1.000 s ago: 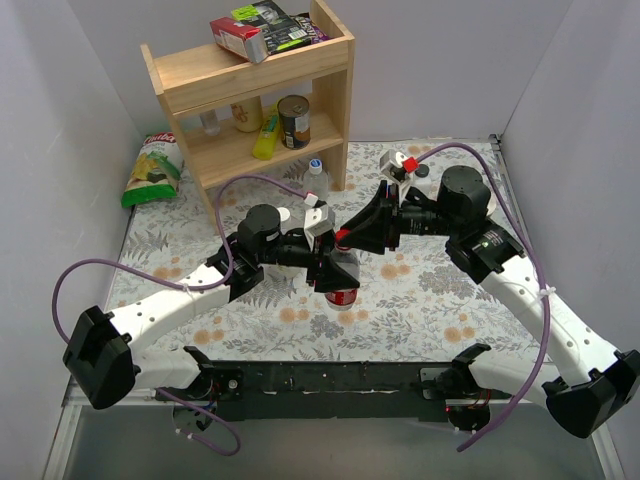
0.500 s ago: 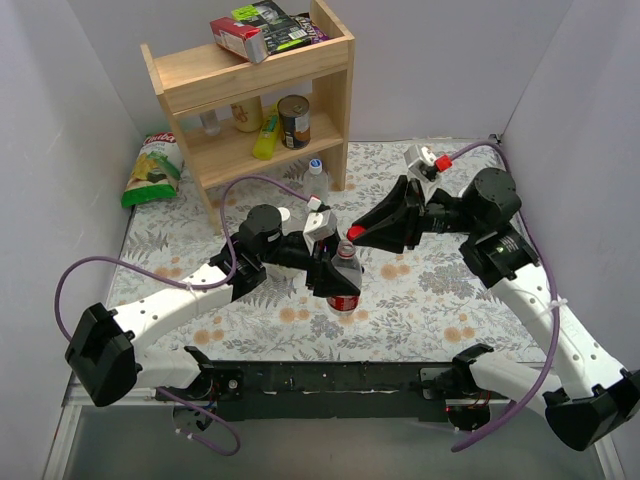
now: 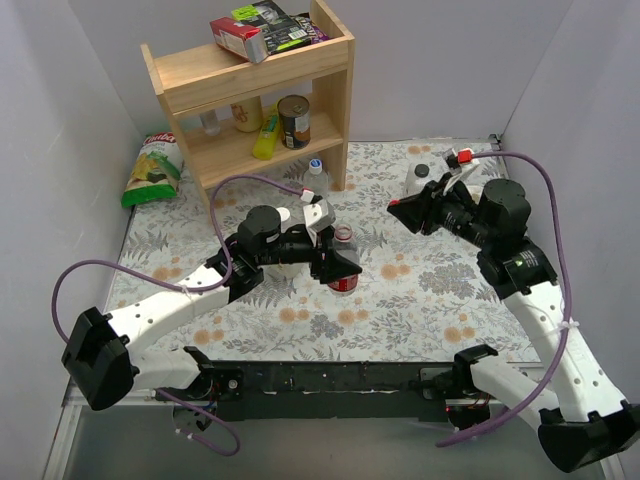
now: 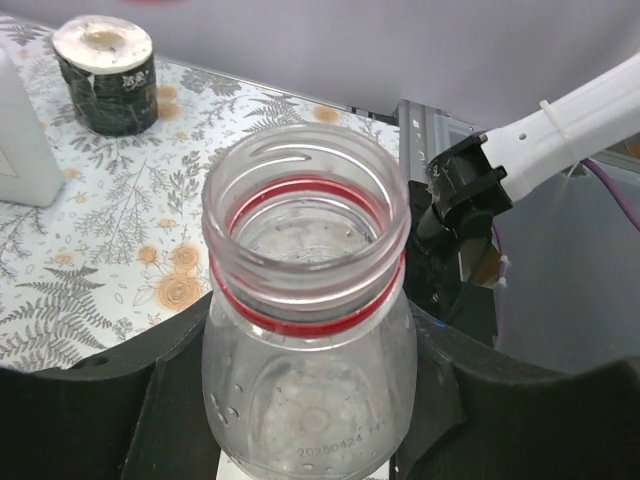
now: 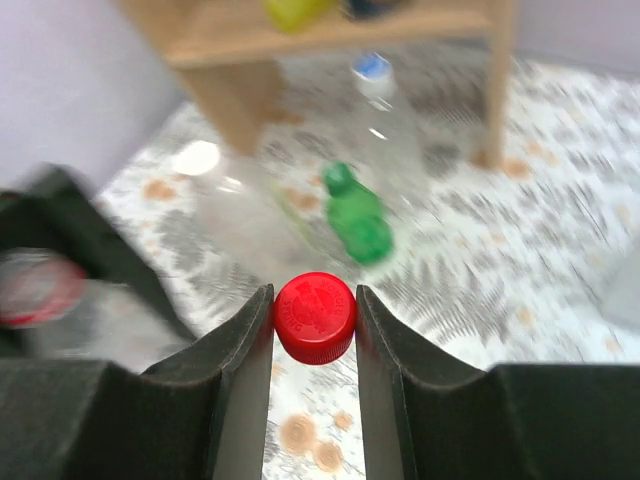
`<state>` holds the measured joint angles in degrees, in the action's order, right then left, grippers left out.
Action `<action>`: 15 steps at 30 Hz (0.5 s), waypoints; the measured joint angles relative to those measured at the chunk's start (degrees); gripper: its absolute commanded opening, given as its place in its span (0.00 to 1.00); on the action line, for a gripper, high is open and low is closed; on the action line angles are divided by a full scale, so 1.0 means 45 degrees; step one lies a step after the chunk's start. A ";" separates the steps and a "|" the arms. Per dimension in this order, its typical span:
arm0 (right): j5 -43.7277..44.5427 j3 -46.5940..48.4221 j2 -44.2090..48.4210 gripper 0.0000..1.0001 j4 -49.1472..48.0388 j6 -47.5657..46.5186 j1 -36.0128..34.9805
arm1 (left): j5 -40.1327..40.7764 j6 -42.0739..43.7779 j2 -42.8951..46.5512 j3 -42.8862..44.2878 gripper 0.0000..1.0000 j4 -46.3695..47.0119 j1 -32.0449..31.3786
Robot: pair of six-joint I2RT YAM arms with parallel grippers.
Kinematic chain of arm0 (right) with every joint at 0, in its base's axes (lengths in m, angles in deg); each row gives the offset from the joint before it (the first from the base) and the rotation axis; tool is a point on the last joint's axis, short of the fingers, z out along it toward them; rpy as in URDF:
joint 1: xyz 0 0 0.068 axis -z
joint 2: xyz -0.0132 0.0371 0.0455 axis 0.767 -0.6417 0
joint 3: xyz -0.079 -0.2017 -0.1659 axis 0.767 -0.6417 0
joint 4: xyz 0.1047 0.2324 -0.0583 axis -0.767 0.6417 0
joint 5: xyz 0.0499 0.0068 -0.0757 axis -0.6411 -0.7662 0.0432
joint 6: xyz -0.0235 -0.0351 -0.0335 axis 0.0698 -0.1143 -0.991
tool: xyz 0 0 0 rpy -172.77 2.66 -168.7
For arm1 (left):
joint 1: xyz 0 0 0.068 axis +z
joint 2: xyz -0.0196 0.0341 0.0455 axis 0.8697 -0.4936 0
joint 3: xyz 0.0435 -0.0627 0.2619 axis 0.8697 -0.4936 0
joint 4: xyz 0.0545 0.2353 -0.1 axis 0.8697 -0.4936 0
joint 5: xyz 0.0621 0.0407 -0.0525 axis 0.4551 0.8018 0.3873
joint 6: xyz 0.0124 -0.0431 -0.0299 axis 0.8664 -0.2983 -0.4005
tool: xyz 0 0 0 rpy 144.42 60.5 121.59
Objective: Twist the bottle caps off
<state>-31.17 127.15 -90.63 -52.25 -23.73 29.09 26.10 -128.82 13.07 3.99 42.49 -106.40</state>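
On top of the wooden shelf [image 3: 250, 70] a red carton [image 3: 238, 38] and a dark packet [image 3: 275, 22] are laid; a tin can [image 3: 294, 121] and a yellow bottle [image 3: 266, 135] are kept on its lower board. A chip bag [image 3: 150, 172] is propped just left of it.

Robot laboratory test cell, plain white panel walls [image 3: 60, 120] enclosing a floral-clothed table [image 3: 420, 300], wooden shelf [image 3: 338, 110] of groceries at 11 o'clock, black arm-mounting rail [image 3: 330, 378] at 6 o'clock.

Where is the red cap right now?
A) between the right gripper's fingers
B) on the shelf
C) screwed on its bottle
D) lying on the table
A: the red cap sits pinched in the right gripper, and the bottle has an open neck.
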 measured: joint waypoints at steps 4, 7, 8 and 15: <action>0.1511 -0.1953 -0.0155 0.01 0.0316 0.0097 0.1059 | 0.0500 0.0049 0.0160 0.0000 0.29 0.0000 -0.0058; 0.2657 -0.3589 -0.0461 0.01 0.0272 0.0228 0.1836 | 0.0714 0.0049 0.0160 0.0000 0.29 -0.0053 -0.0126; 0.3016 -0.4095 -0.0549 0.01 0.0155 0.0267 0.2035 | 0.0743 0.0049 0.0160 0.0000 0.29 -0.0058 -0.0155; 0.4668 -0.6431 -0.2011 0.01 -0.2040 0.0665 0.3206 | 0.0957 0.0092 0.0160 0.0000 0.29 -0.0102 -0.0350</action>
<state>-10.17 98.21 -99.68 -61.43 -20.74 43.51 30.41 -128.40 13.79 3.99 42.03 -107.97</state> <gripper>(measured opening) 0.403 0.520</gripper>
